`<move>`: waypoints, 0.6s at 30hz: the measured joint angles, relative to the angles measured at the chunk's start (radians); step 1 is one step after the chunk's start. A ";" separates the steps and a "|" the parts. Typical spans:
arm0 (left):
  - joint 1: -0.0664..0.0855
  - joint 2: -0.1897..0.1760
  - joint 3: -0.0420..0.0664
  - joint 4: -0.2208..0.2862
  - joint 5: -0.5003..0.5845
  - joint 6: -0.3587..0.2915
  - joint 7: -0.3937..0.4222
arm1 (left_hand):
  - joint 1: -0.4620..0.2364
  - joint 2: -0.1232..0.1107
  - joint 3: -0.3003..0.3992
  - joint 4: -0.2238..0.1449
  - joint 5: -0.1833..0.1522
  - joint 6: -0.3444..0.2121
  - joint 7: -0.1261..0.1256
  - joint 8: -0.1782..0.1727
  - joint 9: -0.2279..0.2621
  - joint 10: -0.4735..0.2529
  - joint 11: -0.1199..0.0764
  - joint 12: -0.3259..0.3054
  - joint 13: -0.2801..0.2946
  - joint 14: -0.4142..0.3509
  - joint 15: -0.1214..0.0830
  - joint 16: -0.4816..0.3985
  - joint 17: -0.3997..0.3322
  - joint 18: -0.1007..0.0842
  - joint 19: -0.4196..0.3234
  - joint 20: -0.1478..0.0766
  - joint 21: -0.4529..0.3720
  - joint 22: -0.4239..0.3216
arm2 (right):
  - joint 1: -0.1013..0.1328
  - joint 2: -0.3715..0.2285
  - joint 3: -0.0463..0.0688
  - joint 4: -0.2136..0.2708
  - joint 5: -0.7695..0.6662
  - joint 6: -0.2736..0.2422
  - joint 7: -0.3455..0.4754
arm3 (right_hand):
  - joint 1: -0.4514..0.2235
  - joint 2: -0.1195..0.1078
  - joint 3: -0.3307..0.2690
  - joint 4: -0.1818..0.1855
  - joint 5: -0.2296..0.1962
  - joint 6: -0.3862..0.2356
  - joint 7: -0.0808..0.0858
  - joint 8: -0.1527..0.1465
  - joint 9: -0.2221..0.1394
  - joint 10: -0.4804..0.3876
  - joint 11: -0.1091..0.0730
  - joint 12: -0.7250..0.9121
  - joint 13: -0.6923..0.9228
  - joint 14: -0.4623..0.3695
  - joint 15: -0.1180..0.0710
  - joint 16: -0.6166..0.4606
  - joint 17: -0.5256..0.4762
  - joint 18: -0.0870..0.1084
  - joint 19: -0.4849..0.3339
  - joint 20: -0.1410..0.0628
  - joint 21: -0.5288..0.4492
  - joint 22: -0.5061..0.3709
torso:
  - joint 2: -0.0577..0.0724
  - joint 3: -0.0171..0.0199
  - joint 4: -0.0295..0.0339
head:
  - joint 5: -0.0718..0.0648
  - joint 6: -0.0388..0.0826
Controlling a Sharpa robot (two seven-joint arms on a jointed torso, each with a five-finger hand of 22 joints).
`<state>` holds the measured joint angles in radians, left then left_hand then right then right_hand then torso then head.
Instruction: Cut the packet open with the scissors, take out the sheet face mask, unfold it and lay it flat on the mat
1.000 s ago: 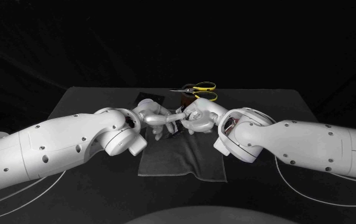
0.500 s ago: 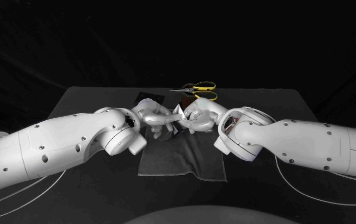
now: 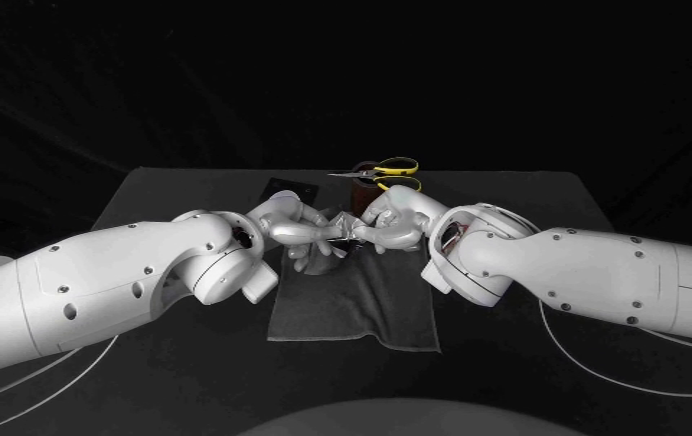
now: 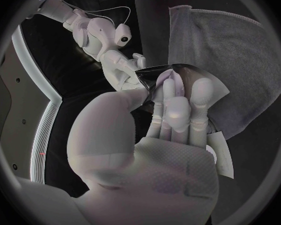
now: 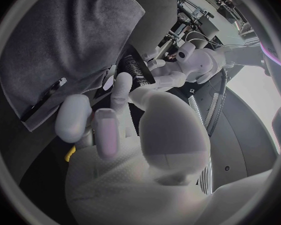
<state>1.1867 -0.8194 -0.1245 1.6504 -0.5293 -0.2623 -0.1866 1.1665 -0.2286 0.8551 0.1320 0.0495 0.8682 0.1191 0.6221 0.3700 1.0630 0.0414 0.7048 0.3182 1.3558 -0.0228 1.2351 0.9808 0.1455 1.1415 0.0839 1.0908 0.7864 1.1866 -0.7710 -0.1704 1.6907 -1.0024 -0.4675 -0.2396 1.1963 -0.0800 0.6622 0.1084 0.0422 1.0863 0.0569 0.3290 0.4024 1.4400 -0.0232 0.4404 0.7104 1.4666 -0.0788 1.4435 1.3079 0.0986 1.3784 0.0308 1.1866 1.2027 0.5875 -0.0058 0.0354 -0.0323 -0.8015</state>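
At centre frame, the left hand (image 3: 296,231) and right hand (image 3: 392,226) both pinch the dark packet (image 5: 135,69), largely hidden between their fingers, above the grey mat's (image 3: 346,306) far end, with the yellow-handled scissors (image 3: 384,174) just behind, partly blocked.

Robotics lab: a machine's left arm (image 3: 116,286) and right arm (image 3: 591,271) meet over a black table (image 3: 577,211) before a black backdrop (image 3: 346,56), white cables (image 3: 554,341) trailing.
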 measured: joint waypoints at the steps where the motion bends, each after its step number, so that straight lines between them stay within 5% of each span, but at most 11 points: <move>1: 0.000 -0.001 0.000 0.001 0.003 0.002 0.001 | 0.004 0.004 0.016 -0.016 0.000 0.000 0.000 0.005 -0.001 0.000 0.000 0.000 0.000 0.000 0.000 0.000 0.005 0.000 0.000 0.000 0.000 0.001 | 0.000 -0.001 0.000 0.000 -0.002 -0.001 0.000 | 0.000 0.000 0.000 0.000 0.000 0.000 0.000 0.000 0.000 0.000 0.000 0.000 0.000 0.000 0.000 0.000 0.000 0.000 0.000 0.000 0.000 0.001 | 0.000 0.0000 0.0000 | 0.000 0.000; 5: 0.000 0.000 0.001 0.002 0.009 0.008 0.002 | 0.035 0.024 0.060 -0.094 -0.003 0.001 -0.001 0.026 -0.004 -0.002 0.002 0.000 -0.001 0.006 -0.006 0.013 0.041 0.000 0.008 -0.008 0.027 0.037 | 0.000 -0.004 0.000 0.003 -0.007 -0.006 -0.001 | -0.001 0.001 0.000 0.000 0.000 0.000 0.000 0.000 0.000 0.000 0.000 0.000 0.000 0.000 0.000 0.000 0.000 0.000 0.000 0.000 0.000 0.001 | 0.000 0.0005 -0.0005 | 0.000 -0.001; 18: 0.001 0.004 0.002 0.002 -0.014 0.014 -0.005 | 0.055 0.042 0.050 -0.103 0.000 0.024 -0.009 0.032 -0.019 0.026 -0.004 0.007 -0.003 0.045 -0.013 0.046 0.101 -0.001 0.067 -0.020 0.121 0.160 | -0.002 -0.024 -0.001 0.027 -0.039 -0.033 -0.004 | -0.001 0.001 -0.005 -0.005 0.004 0.000 0.000 0.000 0.000 0.000 0.000 0.000 0.002 0.000 0.000 0.008 0.000 0.000 0.004 -0.004 0.018 0.014 | 0.000 0.0022 -0.0018 | -0.002 -0.004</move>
<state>1.1878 -0.8159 -0.1224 1.6524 -0.5428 -0.2484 -0.1917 1.2214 -0.1870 0.9051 0.0287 0.0497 0.8920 0.1105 0.6543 0.3514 1.0892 0.0375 0.7115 0.3156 1.4012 -0.0354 1.2807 1.0814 0.1449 1.2083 0.0643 1.2121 0.9464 1.1845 -0.7949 -0.1716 1.7175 -1.0411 -0.5002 -0.2434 1.1951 -0.0788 0.6568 0.1030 0.0462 1.0860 0.0567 0.3292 0.4025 1.4399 -0.0231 0.4403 0.7127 1.4665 -0.0786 1.4513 1.3082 0.0985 1.3825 0.0267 1.2041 1.2169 0.5875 -0.0035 0.0336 -0.0338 -0.8058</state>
